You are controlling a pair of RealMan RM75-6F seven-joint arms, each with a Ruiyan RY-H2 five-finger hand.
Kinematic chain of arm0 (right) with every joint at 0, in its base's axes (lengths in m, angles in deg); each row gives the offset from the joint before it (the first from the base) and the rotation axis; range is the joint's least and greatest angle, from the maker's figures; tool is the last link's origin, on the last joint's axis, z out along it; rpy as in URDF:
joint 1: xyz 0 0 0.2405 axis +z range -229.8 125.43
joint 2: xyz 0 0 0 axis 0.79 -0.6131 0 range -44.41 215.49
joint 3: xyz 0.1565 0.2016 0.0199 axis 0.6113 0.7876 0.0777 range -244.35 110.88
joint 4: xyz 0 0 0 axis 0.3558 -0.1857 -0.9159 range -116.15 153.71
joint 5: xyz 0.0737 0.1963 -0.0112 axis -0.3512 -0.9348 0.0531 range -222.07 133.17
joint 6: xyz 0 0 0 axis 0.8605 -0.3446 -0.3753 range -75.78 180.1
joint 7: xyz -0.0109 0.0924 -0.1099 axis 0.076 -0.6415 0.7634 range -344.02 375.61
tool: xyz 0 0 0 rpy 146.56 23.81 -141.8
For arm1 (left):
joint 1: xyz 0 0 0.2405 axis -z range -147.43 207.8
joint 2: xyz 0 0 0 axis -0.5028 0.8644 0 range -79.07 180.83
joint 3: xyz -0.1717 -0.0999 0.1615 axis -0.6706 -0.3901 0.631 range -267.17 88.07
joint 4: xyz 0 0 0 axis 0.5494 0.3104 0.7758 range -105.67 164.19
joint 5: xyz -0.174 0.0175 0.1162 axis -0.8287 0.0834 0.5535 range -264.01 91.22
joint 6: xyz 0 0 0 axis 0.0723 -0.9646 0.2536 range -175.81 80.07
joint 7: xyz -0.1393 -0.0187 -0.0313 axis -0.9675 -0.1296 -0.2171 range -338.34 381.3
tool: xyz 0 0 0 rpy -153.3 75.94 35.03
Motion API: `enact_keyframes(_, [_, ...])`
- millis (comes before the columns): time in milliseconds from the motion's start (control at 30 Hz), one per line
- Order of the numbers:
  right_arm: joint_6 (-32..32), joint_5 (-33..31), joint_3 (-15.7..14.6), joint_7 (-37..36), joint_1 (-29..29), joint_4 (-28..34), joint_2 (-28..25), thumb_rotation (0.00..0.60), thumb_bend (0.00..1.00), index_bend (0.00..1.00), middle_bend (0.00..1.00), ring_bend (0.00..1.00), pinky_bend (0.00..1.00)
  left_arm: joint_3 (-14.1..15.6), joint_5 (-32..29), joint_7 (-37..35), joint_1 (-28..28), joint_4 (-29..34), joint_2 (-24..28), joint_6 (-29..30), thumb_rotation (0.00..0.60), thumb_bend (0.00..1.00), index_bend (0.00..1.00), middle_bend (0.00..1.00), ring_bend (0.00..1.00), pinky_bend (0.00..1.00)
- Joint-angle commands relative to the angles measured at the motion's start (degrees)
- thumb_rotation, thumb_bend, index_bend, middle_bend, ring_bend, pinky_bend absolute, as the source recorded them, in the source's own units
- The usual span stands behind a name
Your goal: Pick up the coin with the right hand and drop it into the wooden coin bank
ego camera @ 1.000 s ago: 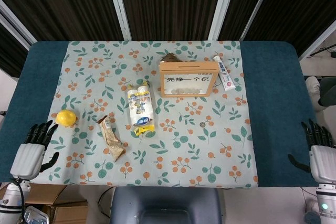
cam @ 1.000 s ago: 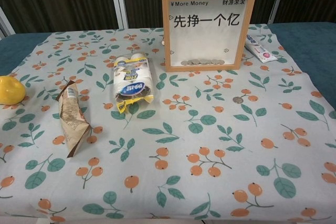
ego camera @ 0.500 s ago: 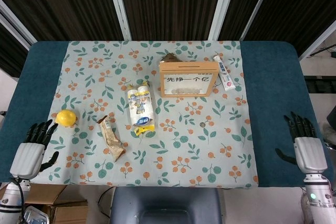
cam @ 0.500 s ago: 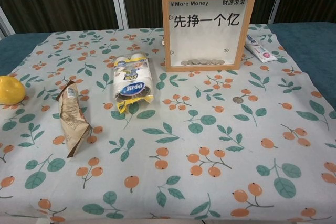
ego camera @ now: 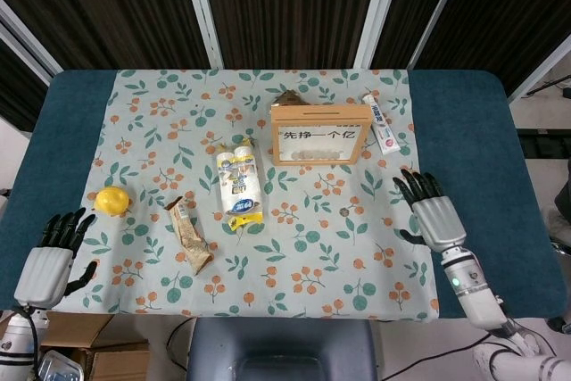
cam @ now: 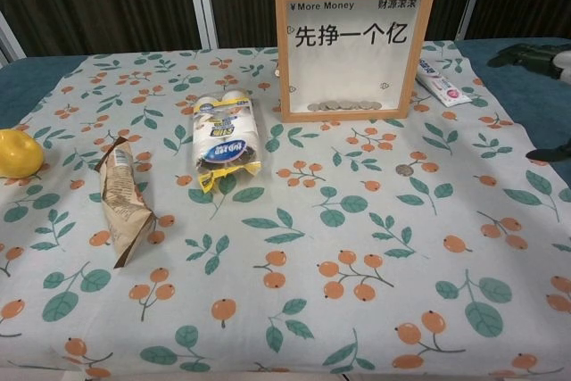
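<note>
A small coin point(ego camera: 346, 211) point(cam: 404, 169) lies flat on the floral cloth, in front of and slightly right of the wooden coin bank point(ego camera: 319, 134) point(cam: 354, 47). The bank stands upright with several coins behind its clear front. My right hand point(ego camera: 429, 211) hovers open over the cloth's right edge, fingers spread, to the right of the coin and apart from it. Only its fingertips point(cam: 533, 55) show at the chest view's right border. My left hand point(ego camera: 51, 256) stays open at the near left table edge, holding nothing.
A lemon point(ego camera: 112, 200) sits at the left. A brown snack wrapper point(ego camera: 190, 236) and a white pack of rolls lie left of centre. A toothpaste tube point(ego camera: 379, 123) lies right of the bank, and a brown object point(ego camera: 287, 97) behind it.
My right hand has moved left and forward from the table's near right edge to over the cloth's right edge, closer to the coin. The left hand has dropped slightly back.
</note>
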Motion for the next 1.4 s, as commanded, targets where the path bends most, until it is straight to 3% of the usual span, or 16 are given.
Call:
enact_keyframes(33, [1.4, -0.1, 0.8, 0.1, 2.9, -5.0, 4.1, 0.6, 0.34, 0.06, 0.0, 0.0, 0.0, 0.0, 0.1, 0.0, 0.0, -0.1, -0.1, 0.0, 0.6, 0.36, 0.0, 0.0, 0.0, 0.0])
enact_keyframes(133, [1.9, 1.2, 0.2, -2.2, 4.6, -9.7, 6.8, 0.6, 0.34, 0.27, 0.0, 0.0, 0.0, 0.0, 0.3, 0.0, 0.1, 0.0, 0.1, 0.0, 0.6, 0.36, 0.0, 0.0, 0.0, 0.0])
enact_keyframes(200, [2.2, 1.8, -0.4, -3.4, 5.3, -11.8, 8.0, 0.6, 0.34, 0.34, 0.0, 0.0, 0.0, -0.1, 0.4, 0.1, 0.1, 0.1, 0.3, 0.2, 0.6, 0.36, 0.0, 0.0, 0.0, 0.0])
enact_keyframes(567, [3.8, 1.8, -2.4, -5.9, 7.0, -16.0, 11.2, 0.6, 0.34, 0.31, 0.0, 0.0, 0.0, 0.1, 0.1, -0.6, 0.0, -0.4, 0.3, -0.4, 0.6, 0.36, 0.0, 0.0, 0.0, 0.0])
enact_keyframes(867, [4.2, 2.5, -3.5, -7.4, 8.4, -20.2, 14.6, 0.6, 0.42, 0.36, 0.0, 0.0, 0.0, 0.2, -0.1, -1.3, 0.0, -1.4, 0.1, -0.9, 0.6, 0.36, 0.0, 0.0, 0.0, 0.0])
enact_keyframes(1400, [3.1, 2.6, -3.9, -11.2, 9.5, -26.1, 19.9, 0.6, 0.43, 0.49, 0.0, 0.0, 0.0, 0.2, -0.1, -1.0, 0.1, -1.4, 0.0, -1.2, 0.6, 0.36, 0.0, 0.0, 0.0, 0.0])
